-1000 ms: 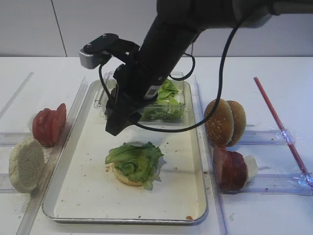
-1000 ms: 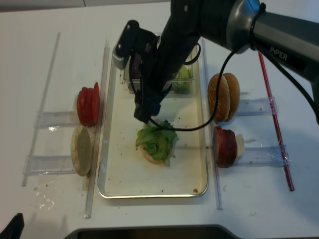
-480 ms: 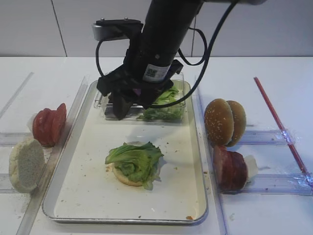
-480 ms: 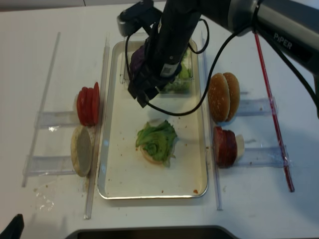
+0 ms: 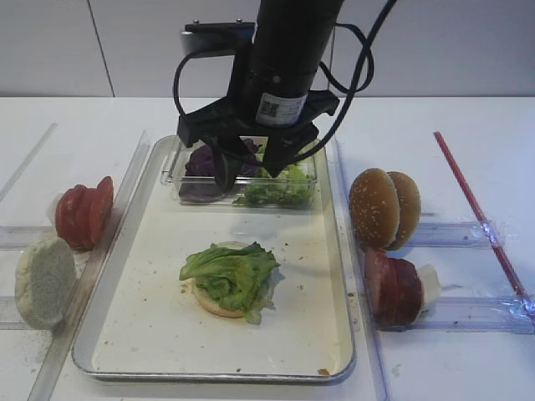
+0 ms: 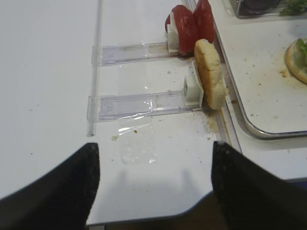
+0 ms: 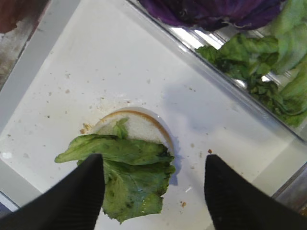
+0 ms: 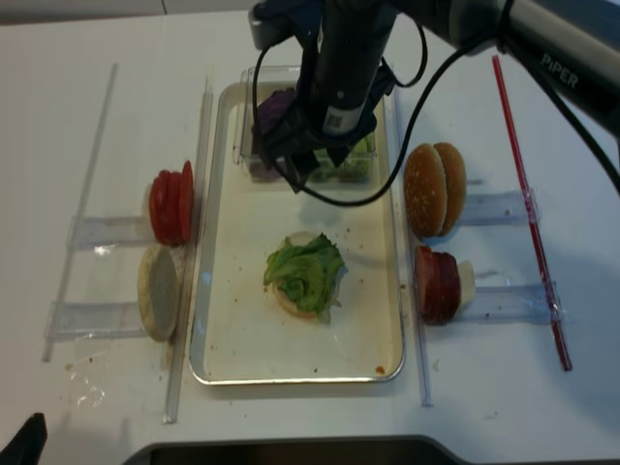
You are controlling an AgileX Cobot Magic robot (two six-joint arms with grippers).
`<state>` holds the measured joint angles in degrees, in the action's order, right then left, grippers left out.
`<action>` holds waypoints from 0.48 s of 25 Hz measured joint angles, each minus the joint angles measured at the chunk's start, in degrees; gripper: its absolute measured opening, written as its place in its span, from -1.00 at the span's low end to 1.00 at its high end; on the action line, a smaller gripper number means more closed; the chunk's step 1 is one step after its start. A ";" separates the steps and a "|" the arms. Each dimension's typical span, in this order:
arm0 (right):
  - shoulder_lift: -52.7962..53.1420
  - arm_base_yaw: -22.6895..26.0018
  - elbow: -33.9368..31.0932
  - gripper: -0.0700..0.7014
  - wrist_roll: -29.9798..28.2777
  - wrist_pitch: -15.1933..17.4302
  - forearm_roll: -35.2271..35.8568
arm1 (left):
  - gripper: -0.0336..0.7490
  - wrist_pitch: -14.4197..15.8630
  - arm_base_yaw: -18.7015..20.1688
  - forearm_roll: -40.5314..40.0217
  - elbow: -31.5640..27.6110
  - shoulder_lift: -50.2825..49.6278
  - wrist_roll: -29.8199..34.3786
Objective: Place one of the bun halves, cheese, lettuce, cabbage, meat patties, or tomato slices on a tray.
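one lettuce [image 5: 230, 276] leaf rests on a pale bun half [image 7: 135, 125] at the middle of the tray [image 5: 150, 334], apparently as burger layers. right end effector [image 5: 251, 167] hangs above, between that stack and the clear box [image 5: 305, 196] of greens, fingers spread wide and empty, probably positioned for the next ingredient.

One tray [image 5: 338, 276], two sesame bun halves [image 5: 384, 207], two meat patties [image 5: 393, 286] (tomato slices [image 5: 84, 211] uncountable).

Shiny metal tray [image 5: 338, 334], clear glossy plastic box [image 5: 311, 194]
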<state>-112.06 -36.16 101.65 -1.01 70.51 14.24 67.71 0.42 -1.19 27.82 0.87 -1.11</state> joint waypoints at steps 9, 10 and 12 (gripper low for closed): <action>2.11 6.26 0.00 0.40 -2.57 0.22 1.86 | 0.24 0.00 0.00 0.00 0.00 0.00 -0.04; 2.25 7.55 0.00 0.40 -2.79 0.22 1.96 | 0.24 0.00 0.00 0.00 0.00 0.00 -0.04; 2.48 10.26 0.03 0.40 -3.13 0.22 1.84 | 0.24 0.00 0.00 0.00 0.00 0.00 -0.04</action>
<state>-109.58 -25.89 101.68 -4.14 70.74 16.08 67.71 0.42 -1.19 27.82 0.87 -1.15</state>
